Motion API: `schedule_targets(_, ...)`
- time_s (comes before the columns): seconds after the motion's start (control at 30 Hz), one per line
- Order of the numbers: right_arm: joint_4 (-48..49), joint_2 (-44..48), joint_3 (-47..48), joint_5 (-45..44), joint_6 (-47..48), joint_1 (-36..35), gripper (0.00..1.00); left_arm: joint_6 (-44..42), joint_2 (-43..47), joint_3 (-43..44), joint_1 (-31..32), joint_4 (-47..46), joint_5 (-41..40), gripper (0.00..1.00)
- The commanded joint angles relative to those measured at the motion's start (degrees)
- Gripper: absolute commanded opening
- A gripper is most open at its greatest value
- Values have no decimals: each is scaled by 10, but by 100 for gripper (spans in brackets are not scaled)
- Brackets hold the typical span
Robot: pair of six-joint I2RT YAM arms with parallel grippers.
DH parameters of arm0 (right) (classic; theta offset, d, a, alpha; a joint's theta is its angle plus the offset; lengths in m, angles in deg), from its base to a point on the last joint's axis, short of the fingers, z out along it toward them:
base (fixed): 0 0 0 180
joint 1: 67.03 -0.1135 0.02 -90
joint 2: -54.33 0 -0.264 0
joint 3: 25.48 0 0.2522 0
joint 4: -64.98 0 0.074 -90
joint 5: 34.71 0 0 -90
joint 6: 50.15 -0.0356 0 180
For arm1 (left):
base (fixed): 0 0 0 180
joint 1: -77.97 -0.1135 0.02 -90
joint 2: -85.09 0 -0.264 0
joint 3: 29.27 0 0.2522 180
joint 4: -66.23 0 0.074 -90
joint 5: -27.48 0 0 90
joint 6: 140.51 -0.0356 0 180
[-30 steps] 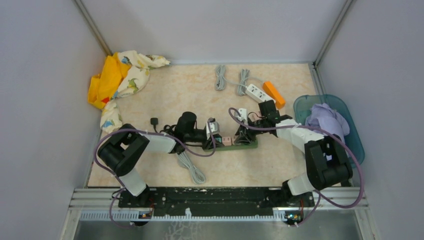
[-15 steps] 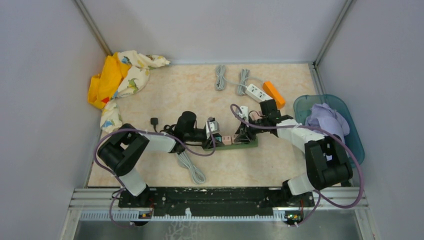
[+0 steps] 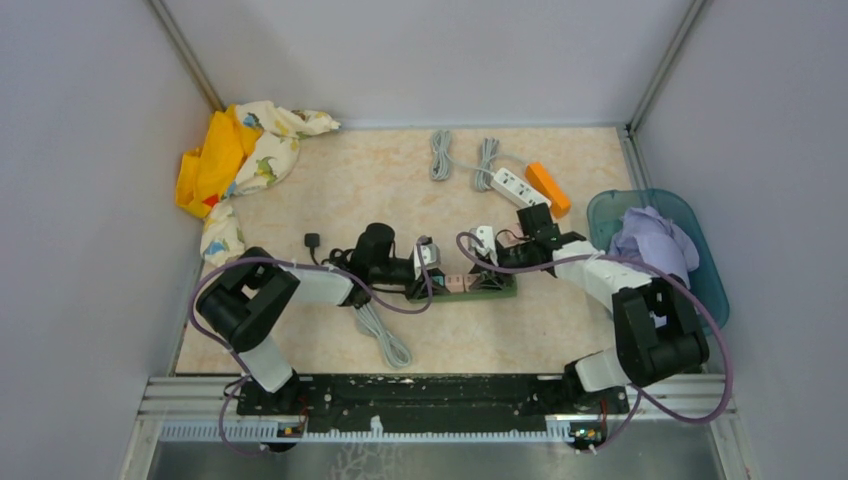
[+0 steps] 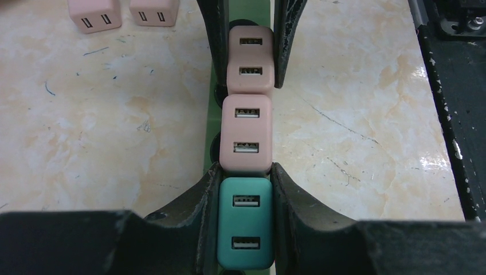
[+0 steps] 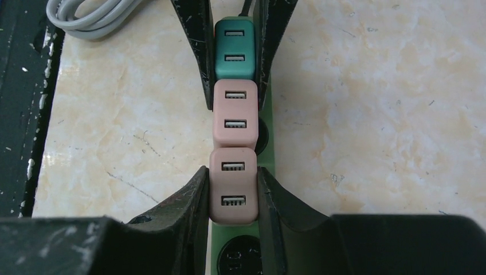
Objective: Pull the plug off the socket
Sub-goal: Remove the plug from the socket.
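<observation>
A green power strip point(image 3: 497, 288) lies on the table with three USB plugs in a row. In the left wrist view my left gripper point(image 4: 245, 172) is shut on the teal plug point(image 4: 246, 223), its fingers pressed on both sides. A middle pink plug point(image 4: 246, 133) sits in the strip beside it. In the right wrist view my right gripper point(image 5: 232, 172) is shut on the end pink plug point(image 5: 233, 184), which is seated in the strip point(image 5: 267, 146). In the top view the left gripper point(image 3: 425, 262) and the right gripper point(image 3: 487, 268) face each other along the strip.
An empty socket point(image 5: 239, 255) lies under my right gripper. Two loose pink plugs point(image 4: 94, 12) lie beside the strip. A grey coiled cable point(image 3: 383, 338) lies near the front. A white power strip point(image 3: 512, 184), an orange block point(image 3: 548, 187), a blue bin point(image 3: 700, 262) and cloths point(image 3: 232, 160) surround the area.
My right wrist has tilted slightly toward the front over the strip's end while its fingers stay at the pink plug. The left arm has not moved.
</observation>
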Motion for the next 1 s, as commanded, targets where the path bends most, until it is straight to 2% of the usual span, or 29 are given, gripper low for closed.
schedule_targets(0.0,51,17,16,44,-26,-49,0,-2,-19,4,4,33,1,1)
schedule_targets(0.07,85,5,24,42,-96,-48,0,-2,-19,4,4,34,1,1)
schedule_targets(0.23,86,-20,42,91,-147,4,0,-2,-20,5,4,34,0,1)
schedule_targets(0.27,72,-23,44,109,-135,17,0,-2,-20,4,4,34,1,1)
schedule_targets(0.37,-22,-19,52,121,-8,28,0,-3,-21,6,4,36,2,1)
schedule_targets(0.47,-35,4,34,99,59,20,0,-4,-22,7,4,37,3,1)
schedule_targets(0.53,-27,19,24,63,66,5,0,-4,-21,7,4,38,3,1)
schedule_targets(0.6,-5,21,25,57,36,-3,0,-4,-22,8,3,38,3,1)
schedule_targets(0.8,14,-30,69,121,-100,-4,0,-3,-19,5,4,36,0,1)
schedule_targets(0.97,10,-24,62,76,-70,4,0,-3,-19,5,4,35,1,1)
